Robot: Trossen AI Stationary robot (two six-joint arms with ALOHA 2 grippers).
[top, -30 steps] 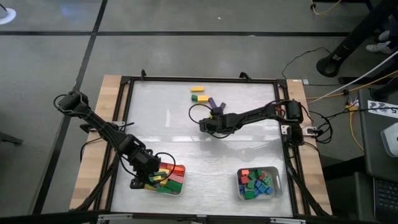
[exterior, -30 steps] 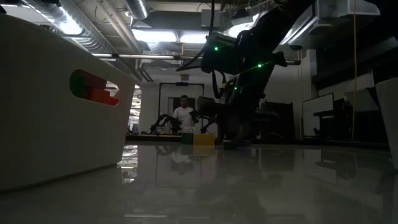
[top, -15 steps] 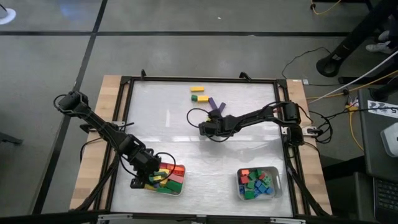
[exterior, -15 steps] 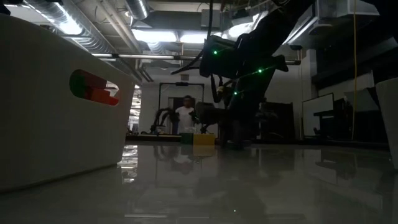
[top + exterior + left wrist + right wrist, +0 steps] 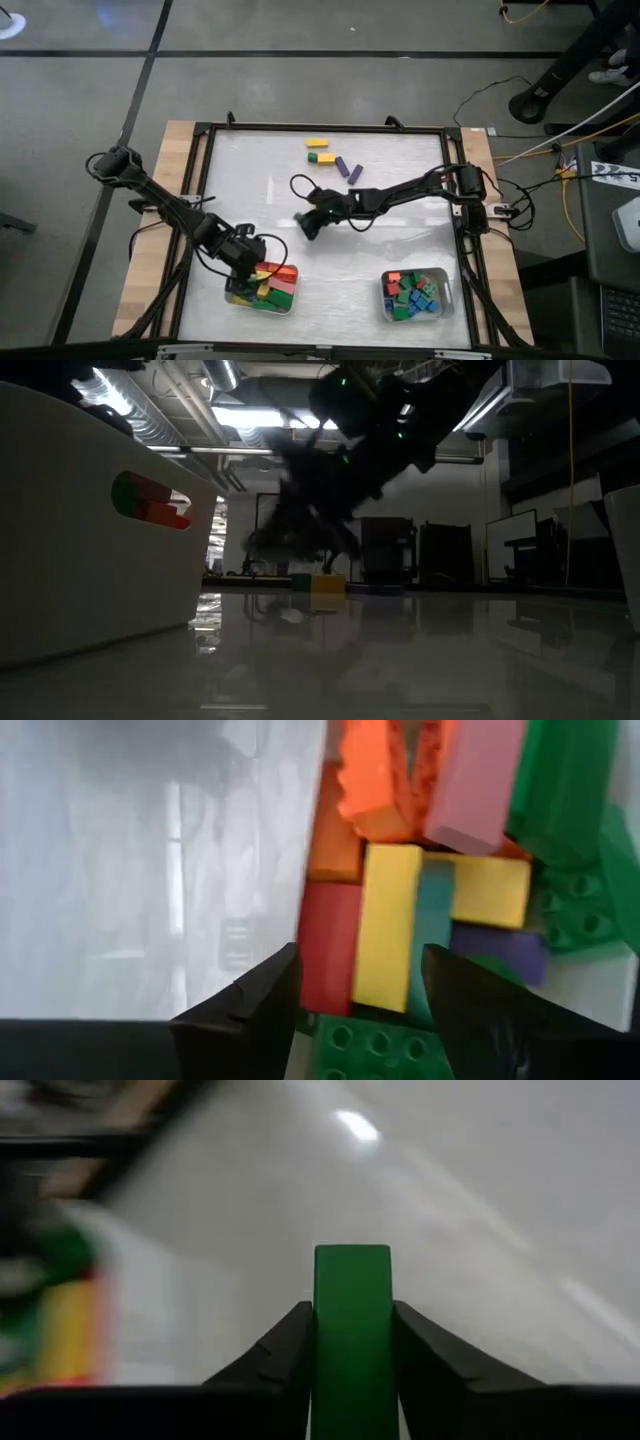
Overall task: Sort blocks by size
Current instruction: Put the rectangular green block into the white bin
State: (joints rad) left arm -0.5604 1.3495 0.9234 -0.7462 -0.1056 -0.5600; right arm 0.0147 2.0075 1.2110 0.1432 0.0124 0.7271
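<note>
Over the white table (image 5: 400,240), the right claw (image 5: 352,1365) pinches a green block (image 5: 352,1330) (long one) between its fingers.

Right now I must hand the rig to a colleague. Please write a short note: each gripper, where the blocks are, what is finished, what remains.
Right gripper: shut on a long green block, held above mid-table.
Left gripper: open, empty, hovering over the left tray.
Left tray holds the long blocks: red, yellow, green, pink, orange.
Right tray holds the short blocks.
Still loose at the far side of the table: a yellow block, a green-and-yellow pair and two purple blocks.
Left to do: probably place the green block with the long ones, then sort the loose blocks.
</note>
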